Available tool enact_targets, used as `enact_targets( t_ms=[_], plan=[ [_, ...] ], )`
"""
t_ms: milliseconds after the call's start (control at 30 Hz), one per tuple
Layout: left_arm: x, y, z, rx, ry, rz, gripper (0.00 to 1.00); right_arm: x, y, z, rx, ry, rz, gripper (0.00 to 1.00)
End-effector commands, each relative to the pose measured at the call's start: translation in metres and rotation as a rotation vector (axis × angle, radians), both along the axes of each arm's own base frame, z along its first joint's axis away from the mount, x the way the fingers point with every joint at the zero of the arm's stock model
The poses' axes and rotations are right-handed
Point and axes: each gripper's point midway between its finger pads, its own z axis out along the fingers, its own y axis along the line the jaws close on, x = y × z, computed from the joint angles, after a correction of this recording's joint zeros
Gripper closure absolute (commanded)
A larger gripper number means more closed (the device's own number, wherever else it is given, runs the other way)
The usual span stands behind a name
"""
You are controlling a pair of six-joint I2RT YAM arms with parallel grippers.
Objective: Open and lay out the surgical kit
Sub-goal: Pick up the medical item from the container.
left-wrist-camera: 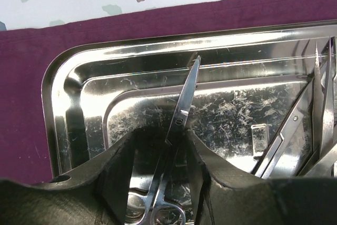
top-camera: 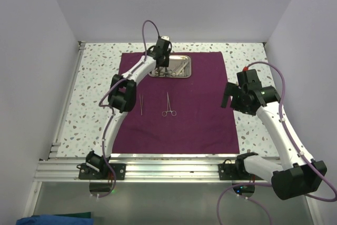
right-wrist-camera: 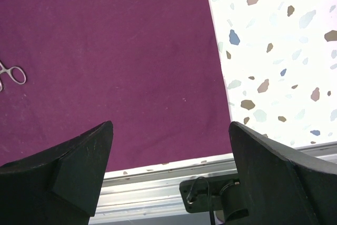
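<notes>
The scissors (left-wrist-camera: pixel 184 98) lie in the tray (left-wrist-camera: pixel 71 104), between my left pincer's (left-wrist-camera: pixel 162 136) fingers; I can't tell if it holds them.

Speckled white bench (top-camera: pixel 95 77) fills mid-frame, plain white walls (top-camera: pixel 174 3) boxing it in above and at both sides. A metal rail (top-camera: pixel 174 168) crosses the lower frame, with blue cloth (top-camera: pixel 50 219) bottom left.

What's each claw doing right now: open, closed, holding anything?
Left claw: straddling the scissors in the tray; grip cannot be told.
Right claw: open, empty, over the cloth.
</notes>
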Motion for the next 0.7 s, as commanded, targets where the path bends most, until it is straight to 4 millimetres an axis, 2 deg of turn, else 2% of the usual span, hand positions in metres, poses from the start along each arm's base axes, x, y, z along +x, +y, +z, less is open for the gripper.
enact_targets(
  t_ms=[0, 100, 200, 333, 433, 533, 667],
  plan=[
    [-0.054, 0.060, -0.095, 0.213, 0.308, 0.031, 0.54, -0.001, -0.003, 0.002, -0.007, -0.018, -0.018, 0.04],
    [-0.059, 0.076, -0.102, 0.211, 0.349, 0.063, 0.57, 0.000, -0.003, 0.001, -0.004, -0.014, -0.015, 0.04],
    [-0.053, 0.076, -0.096, 0.177, 0.335, 0.077, 0.59, 0.001, -0.002, 0.000, 0.000, -0.016, -0.015, 0.04],
    [-0.025, 0.057, -0.068, 0.078, 0.216, 0.057, 0.54, 0.000, 0.000, -0.002, 0.006, -0.007, -0.010, 0.04],
    [-0.008, 0.054, -0.049, 0.058, 0.141, 0.080, 0.51, 0.000, 0.000, -0.004, 0.006, 0.000, -0.004, 0.04],
    [-0.008, 0.068, -0.054, 0.118, 0.149, 0.126, 0.53, 0.000, -0.002, -0.004, -0.008, 0.008, -0.004, 0.04],
    [-0.021, 0.081, -0.069, 0.161, 0.191, 0.149, 0.53, 0.003, -0.002, -0.005, -0.011, 0.015, -0.003, 0.04]
  ],
)
